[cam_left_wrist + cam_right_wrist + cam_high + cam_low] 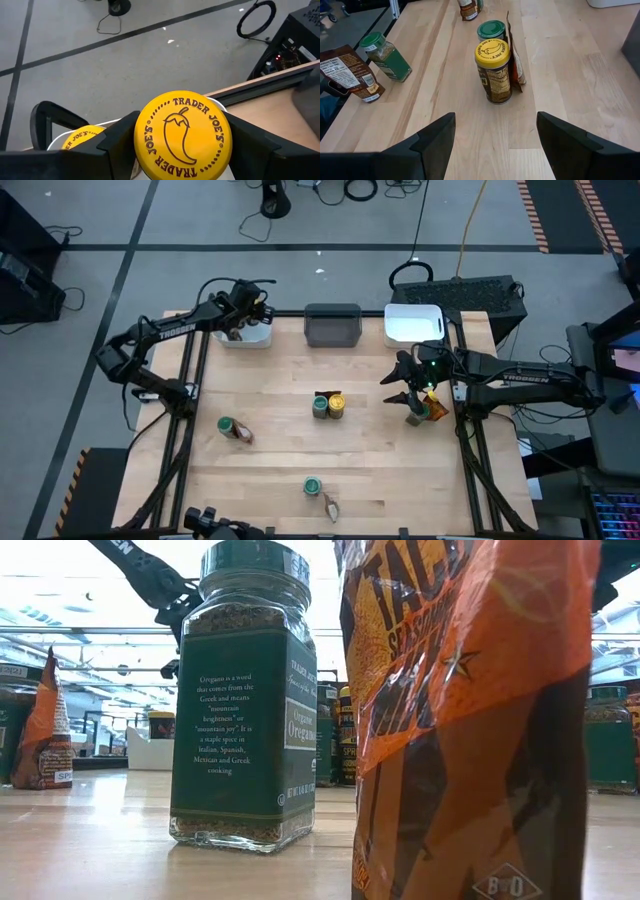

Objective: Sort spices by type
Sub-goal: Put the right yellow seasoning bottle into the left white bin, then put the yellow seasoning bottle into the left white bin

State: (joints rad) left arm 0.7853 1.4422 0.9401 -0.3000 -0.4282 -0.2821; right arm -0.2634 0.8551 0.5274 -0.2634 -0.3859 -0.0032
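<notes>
Pale wooden boards make up the table (pixel 280 415), with three bins lined along its far edge. Over the leftmost white bin (pixel 247 338) hangs the left gripper (pixel 243 320), its fingers clamped on either side of a yellow-lidded jar (pixel 182 135); a second yellow lid (pixel 80 137) lies below in that bin, so this looks like the yellow-lid collecting place and the jar seems about to be dropped in. Nearer the front, a green-lidded jar (pixel 227 426) stands touching a packet (pixel 243 435), and another such pair (pixel 313 485) sits further forward. Mid-table, beneath the dark grey bin (pixel 332 324), a yellow-lidded jar (pixel 493 72), a green-lidded one (pixel 491 30) and a packet (pixel 516 52) huddle together, unsorted. On the right, below the second white bin (pixel 414 324), the right gripper (pixel 405 392) waits with fingers spread and empty, facing that cluster, probably its next pick. Beside it, at the table's right edge, rest a green-lidded jar (pixel 386 56) and an orange-brown packet (pixel 352 72).
</notes>
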